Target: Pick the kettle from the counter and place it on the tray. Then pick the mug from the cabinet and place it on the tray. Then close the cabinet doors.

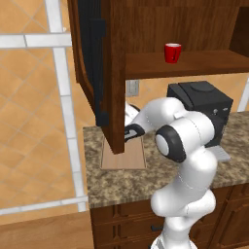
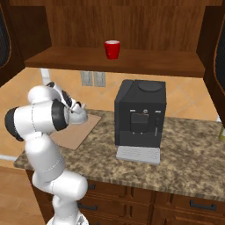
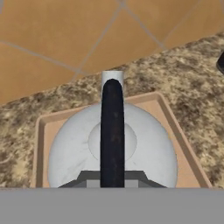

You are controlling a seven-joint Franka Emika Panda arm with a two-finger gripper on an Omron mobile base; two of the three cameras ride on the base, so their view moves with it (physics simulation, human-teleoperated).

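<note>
Kettle [image 3: 112,144]: over the tray [image 3: 177,131] near the surface's [image 2: 184,162] left edge, fingers clamped on its handle [image 3: 112,131] for set-down. Mug [image 2: 112,49]: on the cabinet shelf [image 2: 145,61], awaiting pickup.

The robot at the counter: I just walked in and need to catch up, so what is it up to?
The arm holds the kettle by its black handle, over the tray on the counter; whether it rests there is unclear. The gripper is shut on it. The red mug waits on the cabinet shelf, doors open.
</note>
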